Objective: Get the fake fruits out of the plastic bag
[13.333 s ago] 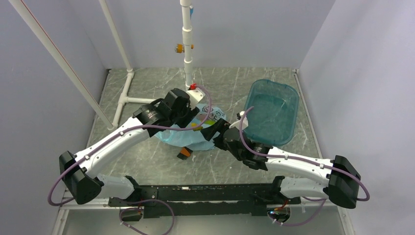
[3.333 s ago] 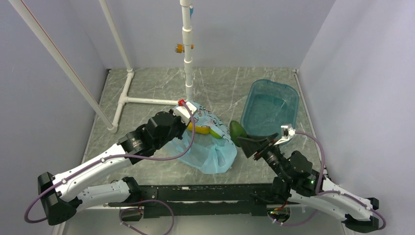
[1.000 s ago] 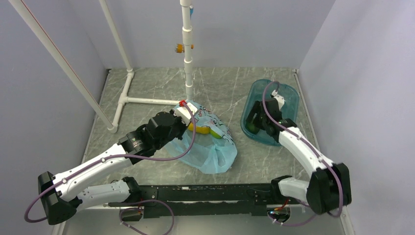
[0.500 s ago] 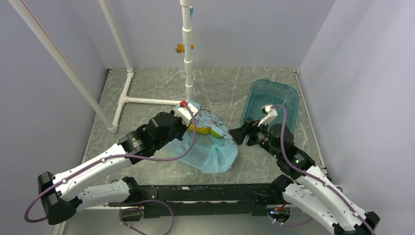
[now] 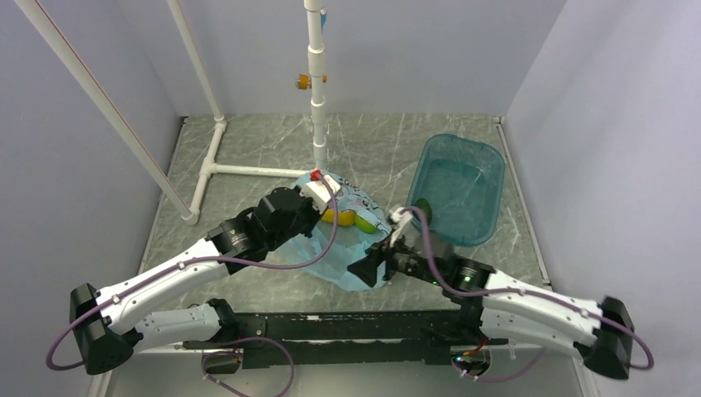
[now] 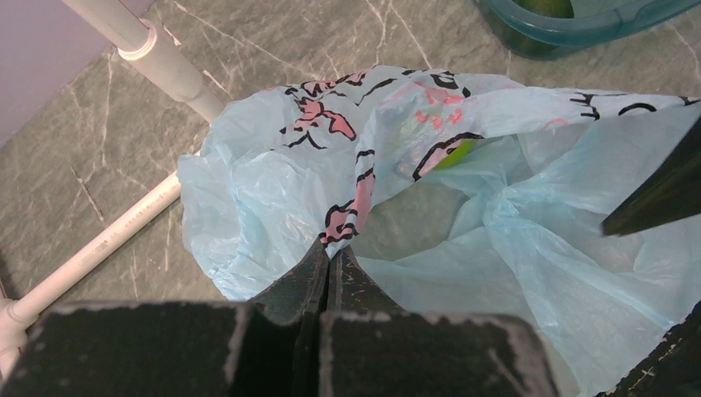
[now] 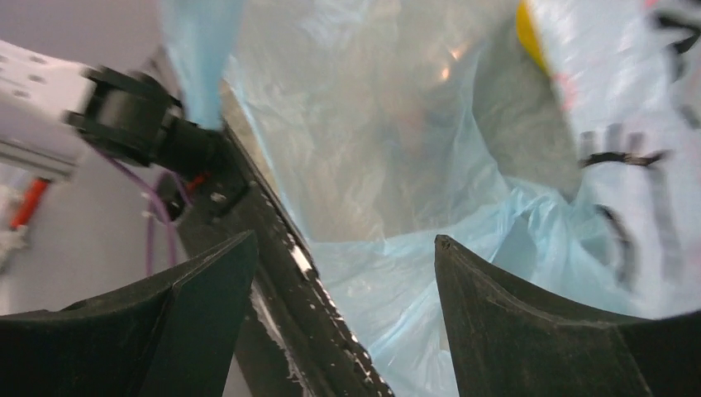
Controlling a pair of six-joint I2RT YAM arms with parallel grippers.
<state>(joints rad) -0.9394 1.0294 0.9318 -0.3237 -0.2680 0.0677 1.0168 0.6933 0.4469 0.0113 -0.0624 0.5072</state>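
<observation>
The plastic bag (image 5: pixel 351 256) lies crumpled at the table's middle, light blue with a dark and pink print. My left gripper (image 5: pixel 314 207) is shut on its printed rim (image 6: pixel 351 211) and holds that edge up. Two fake fruits show at the bag's far side: a yellow one (image 5: pixel 339 217) and a bright green one (image 5: pixel 364 223), the latter also a green patch through the film (image 6: pixel 453 155). A dark green fruit (image 5: pixel 423 206) lies in the teal tub (image 5: pixel 488 165). My right gripper (image 5: pixel 364 271) is open at the bag's near edge, with bag film (image 7: pixel 388 165) between its spread fingers.
A white pipe frame (image 5: pixel 248 170) with an upright post (image 5: pixel 317 83) stands just behind the bag and runs past it on the left (image 6: pixel 165 70). The tub stands at the right rear. The black base rail (image 5: pixel 331 322) runs along the near edge.
My right arm has swung from over the tub back and left to the bag's near edge, its jaws still open. The left gripper has kept its hold on the bag.
</observation>
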